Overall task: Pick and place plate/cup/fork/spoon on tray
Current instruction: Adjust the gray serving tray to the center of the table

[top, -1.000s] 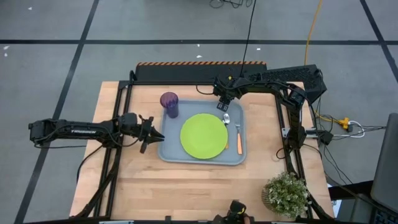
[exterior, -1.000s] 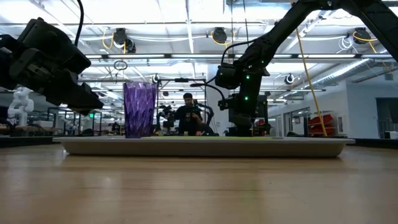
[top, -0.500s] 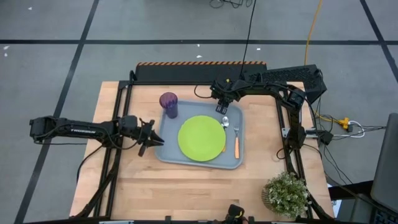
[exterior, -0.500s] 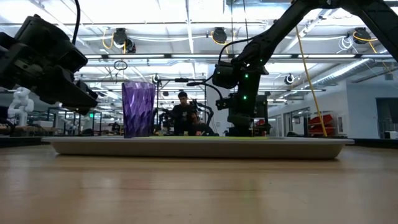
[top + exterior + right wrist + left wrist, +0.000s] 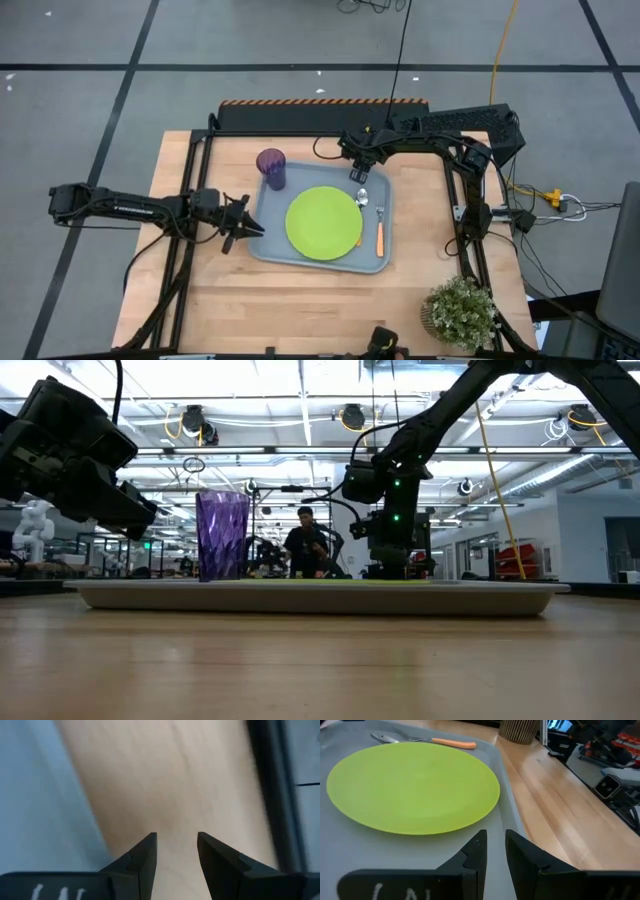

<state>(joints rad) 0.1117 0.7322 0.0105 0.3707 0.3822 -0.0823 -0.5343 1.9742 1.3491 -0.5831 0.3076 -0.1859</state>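
The grey-blue tray (image 5: 305, 260) lies mid-table. On it the lime-green plate (image 5: 323, 222) rests flat, the purple cup (image 5: 271, 167) stands upright at the far left corner, and the spoon (image 5: 363, 194) and the orange-handled fork (image 5: 380, 230) lie right of the plate. My left gripper (image 5: 258, 228) is above the tray's left rim, fingers nearly together. My right gripper (image 5: 358, 174) hangs open over the tray's far rim, nothing between its fingers (image 5: 145, 850). My left gripper (image 5: 495, 845) hovers above the tray's left rim, toward the near-left corner (image 5: 517, 827). Its fingers come nearly level from the table's left, slanting slightly down. The fingers are clear of the rim and hold nothing. The tray lies flat on the table.
A potted plant (image 5: 460, 312) stands at the table's near right corner. Dark frame rails run along the left (image 5: 190, 180) and right (image 5: 455, 190) sides. Bare wood lies in front of the tray. A person (image 5: 305, 545) sits far behind the table.
My left gripper has gone a little toward the table's near edge. The tray's left end has slid slightly toward the table's left edge, so the tray has turned a little. Plate, cup, spoon and fork have ridden along.
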